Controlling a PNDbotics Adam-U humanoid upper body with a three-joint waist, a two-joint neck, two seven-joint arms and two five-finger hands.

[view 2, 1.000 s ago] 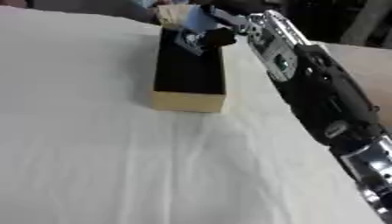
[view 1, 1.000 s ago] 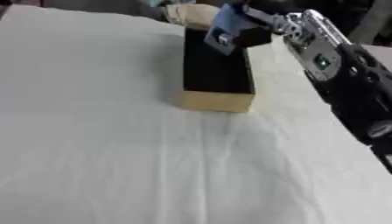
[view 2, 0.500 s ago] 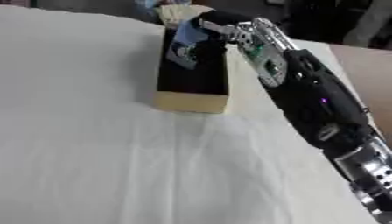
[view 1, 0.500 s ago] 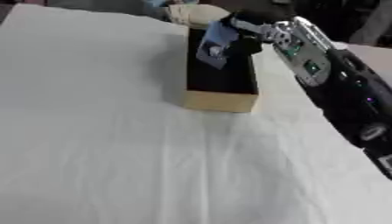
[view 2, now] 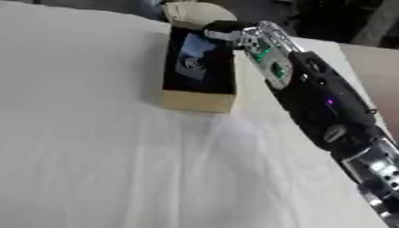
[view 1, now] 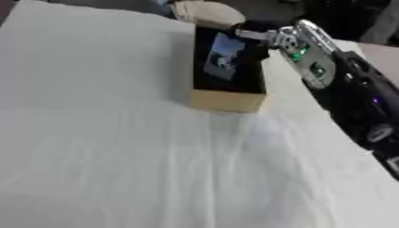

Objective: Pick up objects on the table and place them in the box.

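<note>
**Q:** ok quick headcount, what's actually on the table?

**A:** One box (view 1: 228, 84), one light blue object (view 1: 224, 55), and one robot hand in view, the right hand (view 1: 261, 36). All of it sits on a white cloth (view 1: 117, 156) that covers the table. There's also one pale tan lump (view 1: 204, 13) at the far edge just behind the box, can't make out what it is. The left hand isn't showing in either view.

**Q:** which way does the box run?

**A:** It's long and narrow, long axis pointing away from the robot toward the far edge, near end a bit closer to the middle of the cloth. Tan outer walls, black inside, open top.

**Q:** and what's in it?

**A:** Just the light blue object, around the middle of the box. It looks flat and longish, lying roughly along the box's length. Too blurry to say more than light blue.

**Q:** what's the hand doing with it?

**A:** The right arm comes in from the right side and the hand is over the far right rim of the box, right next to the object. The fingers are apart, but I can't tell if they touch the object.
</note>
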